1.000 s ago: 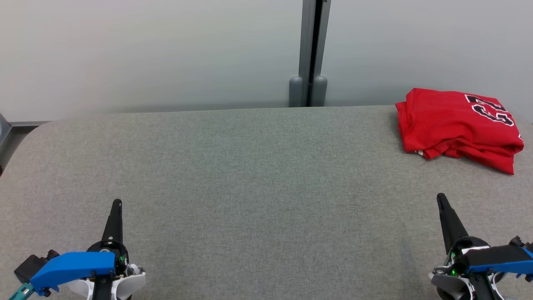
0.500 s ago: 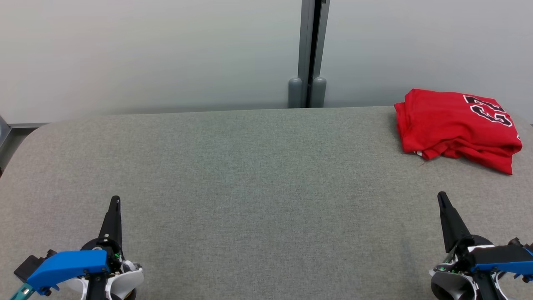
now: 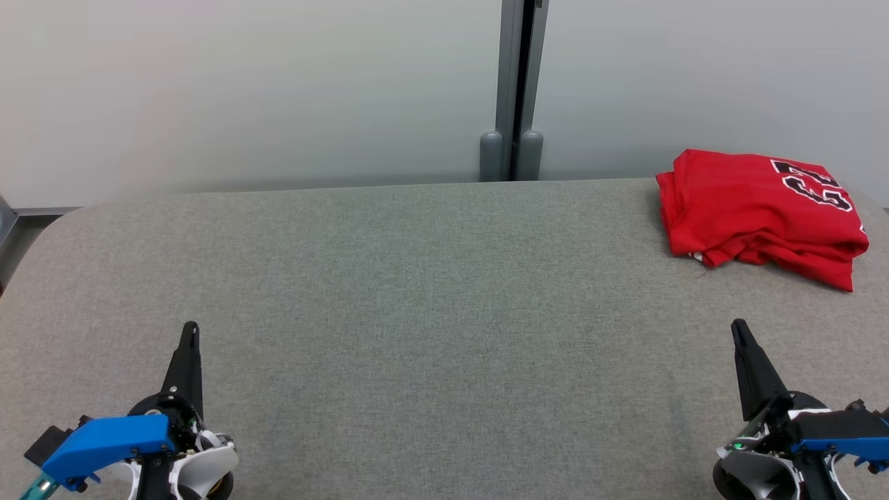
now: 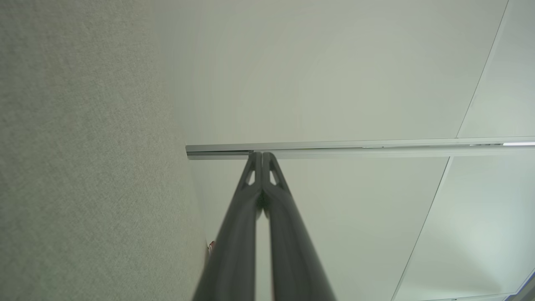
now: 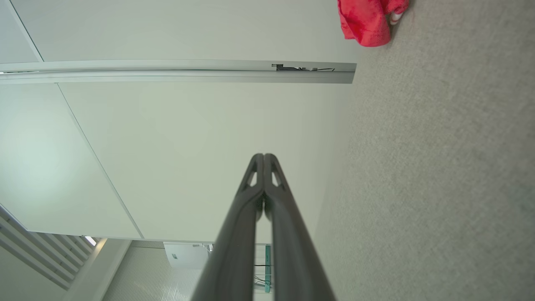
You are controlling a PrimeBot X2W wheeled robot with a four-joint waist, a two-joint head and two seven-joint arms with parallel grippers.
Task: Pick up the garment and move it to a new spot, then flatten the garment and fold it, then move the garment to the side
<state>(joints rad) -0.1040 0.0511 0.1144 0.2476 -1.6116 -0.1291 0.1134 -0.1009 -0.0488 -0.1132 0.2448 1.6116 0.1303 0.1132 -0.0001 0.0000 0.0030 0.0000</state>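
Observation:
The garment (image 3: 757, 212) is a red jersey with black and white numbers, folded into a compact stack at the far right of the grey table (image 3: 444, 292). A corner of the garment (image 5: 368, 21) also appears at the top of the right wrist view. My left gripper (image 3: 189, 328) rests at the lower left, shut and empty, far from the garment. My right gripper (image 3: 737, 325) sits at the lower right, shut and empty, a short way in front of the garment. Both wrist views show the fingers pressed together, left gripper (image 4: 262, 154) and right gripper (image 5: 263, 155).
A pale wall with a vertical grey post (image 3: 514, 90) runs behind the table's far edge. The table's left corner is rounded, with a dark ledge (image 3: 10, 215) beyond it. Bare grey fabric stretches between the grippers.
The left gripper has barely moved. The right gripper has barely shifted. The garment lies as before.

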